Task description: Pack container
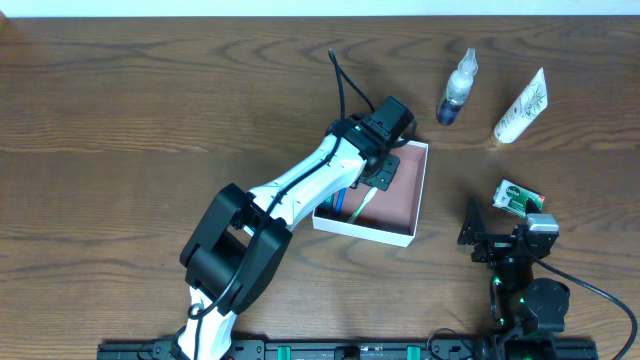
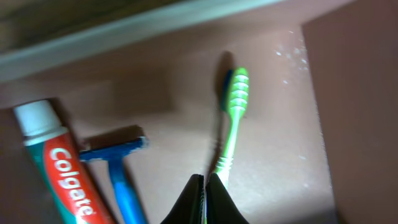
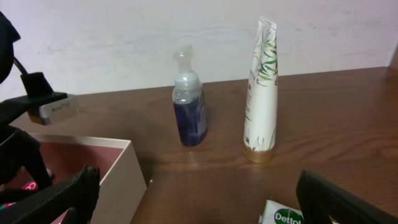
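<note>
The container [image 1: 405,196] is a shallow white-walled box with a pinkish-brown inside, at the table's middle. My left gripper [image 1: 376,172] reaches into it. In the left wrist view the left gripper [image 2: 205,182] is shut just above a green toothbrush [image 2: 235,99], whose head points toward the box's far wall. A Colgate toothpaste tube [image 2: 59,168] and a blue razor [image 2: 118,168] lie on the container floor [image 2: 280,143] to its left. My right gripper [image 1: 495,235] is open and empty, right of the box, also seen in its wrist view [image 3: 199,211].
A green-and-white Dettol packet [image 1: 518,197] lies just beyond the right gripper [image 3: 286,216]. A clear bottle with blue liquid [image 1: 457,90] [image 3: 188,102] and a white tube [image 1: 521,108] [image 3: 261,93] are at the far right. The container's wall [image 3: 118,180] is left of the right gripper.
</note>
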